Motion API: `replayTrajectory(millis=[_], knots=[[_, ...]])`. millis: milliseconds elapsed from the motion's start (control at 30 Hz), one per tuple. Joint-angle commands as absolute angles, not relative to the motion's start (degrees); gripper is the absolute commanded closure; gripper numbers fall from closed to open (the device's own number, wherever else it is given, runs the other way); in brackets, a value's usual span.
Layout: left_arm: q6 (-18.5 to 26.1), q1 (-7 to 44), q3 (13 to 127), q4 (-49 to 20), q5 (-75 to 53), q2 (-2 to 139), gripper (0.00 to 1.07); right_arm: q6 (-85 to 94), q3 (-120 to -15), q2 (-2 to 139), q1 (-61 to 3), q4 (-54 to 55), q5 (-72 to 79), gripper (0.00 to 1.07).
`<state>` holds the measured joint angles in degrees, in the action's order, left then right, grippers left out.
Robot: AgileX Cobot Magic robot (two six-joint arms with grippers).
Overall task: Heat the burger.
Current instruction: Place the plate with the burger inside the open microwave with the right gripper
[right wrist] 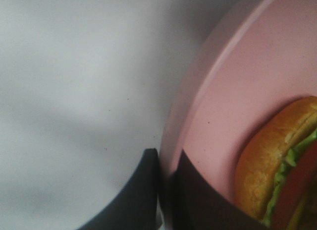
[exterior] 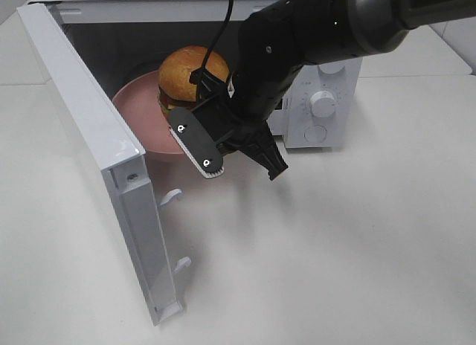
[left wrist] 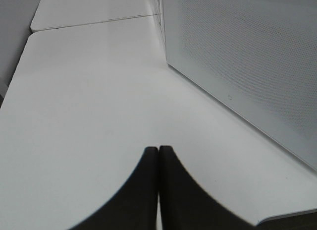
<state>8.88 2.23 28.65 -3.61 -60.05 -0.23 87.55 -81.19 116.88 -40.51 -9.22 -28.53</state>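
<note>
Right pincer [right wrist: 166,158] clamped on pink plate [right wrist: 233,86] rim; burger [right wrist: 260,160] rests on the plate just beyond it. Left pincer [left wrist: 158,150] together, empty, over bench [left wrist: 89,116].

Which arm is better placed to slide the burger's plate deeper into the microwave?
Right. The right gripper is shut on the pink plate at its rim, burger aboard; the left gripper is shut over the table, outside the open door.
</note>
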Motion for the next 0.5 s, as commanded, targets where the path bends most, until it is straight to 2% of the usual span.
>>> replayTrajectory(millis=[33,500], knots=[[8.88,2.29,28.48,-3.55,-59.24,-1.60,1.06,85.89,-87.20,119.35,-40.51,-8.02,-28.48,1.07],[8.88,2.29,28.48,-3.55,-59.24,-1.60,1.06,73.85,-104.28,130.06,-40.51,-7.91,-35.35,1.07]])
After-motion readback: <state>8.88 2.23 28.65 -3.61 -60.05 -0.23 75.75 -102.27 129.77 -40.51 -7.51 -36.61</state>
